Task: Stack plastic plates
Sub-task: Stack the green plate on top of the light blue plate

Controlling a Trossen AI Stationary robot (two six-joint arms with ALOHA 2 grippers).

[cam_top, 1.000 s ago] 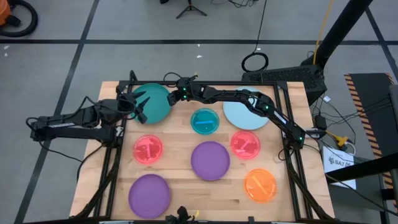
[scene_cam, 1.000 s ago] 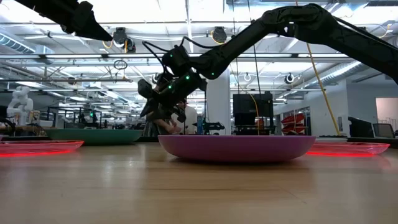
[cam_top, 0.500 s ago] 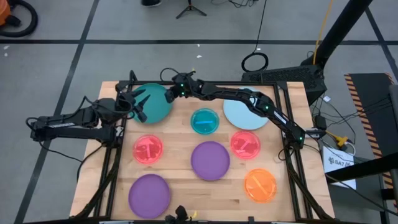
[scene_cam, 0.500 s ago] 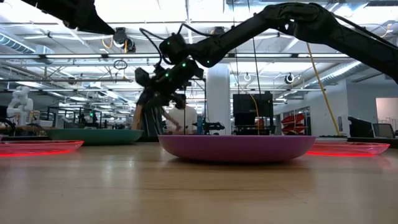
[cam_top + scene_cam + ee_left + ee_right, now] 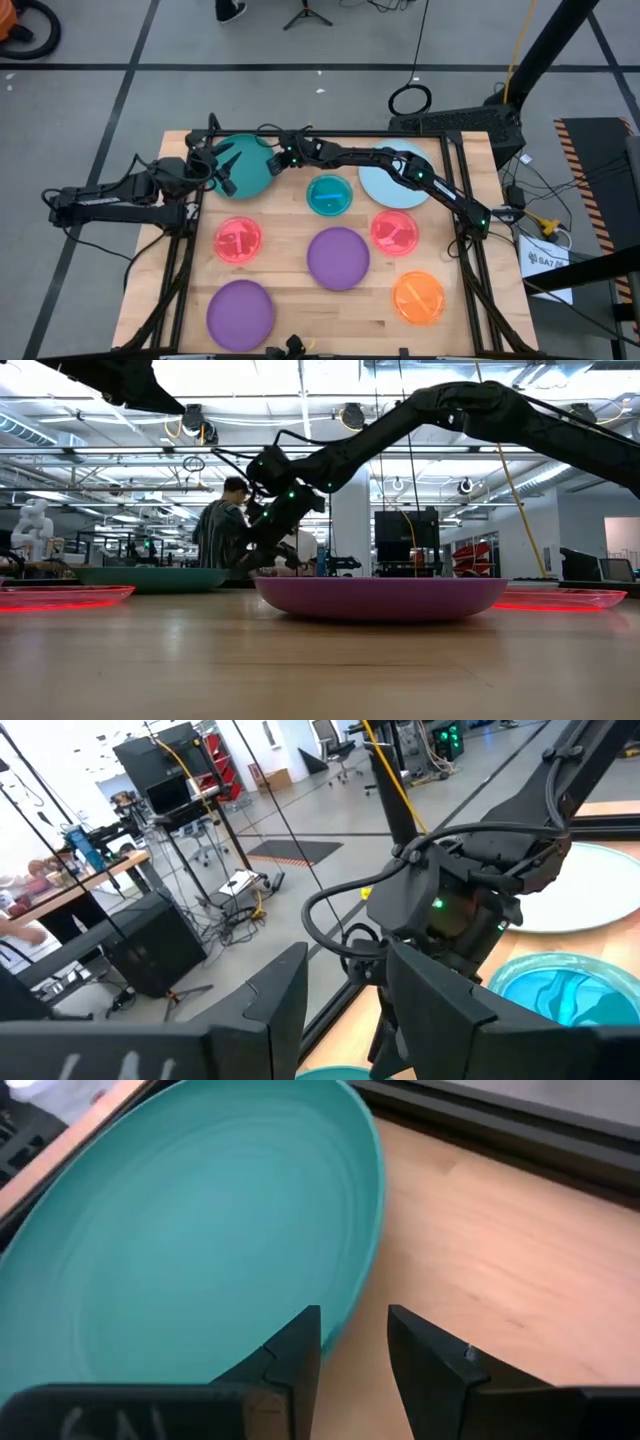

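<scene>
The dark green plate (image 5: pixel 248 170) lies flat at the table's far left. My right gripper (image 5: pixel 272 163) reaches across the table to that plate's right rim (image 5: pixel 368 1250). Its open fingers stand one over the plate's inside and one over the bare wood (image 5: pixel 350 1345). My left gripper (image 5: pixel 228 168) hangs open above the same plate's left part. Flat on the wood lie the light blue plate (image 5: pixel 385 190), the cyan one (image 5: pixel 329 196), two pink-red ones (image 5: pixel 238 241) (image 5: pixel 396 232), two purple ones (image 5: pixel 338 258) (image 5: pixel 240 311) and the orange one (image 5: pixel 418 298).
The right arm (image 5: pixel 400 170) stretches over the light blue plate. Dark frame rails (image 5: pixel 175 270) run along the table's left and right edges. In the low view a person (image 5: pixel 218 532) stands in the room behind the table. Bare wood (image 5: pixel 290 290) lies between the plates.
My right gripper has shifted a little toward the table's left edge, risen briefly and then sunk toward the dark green plate's right rim, tipping further downward. Its fingers have stayed open. A person has walked into the low view behind the table.
</scene>
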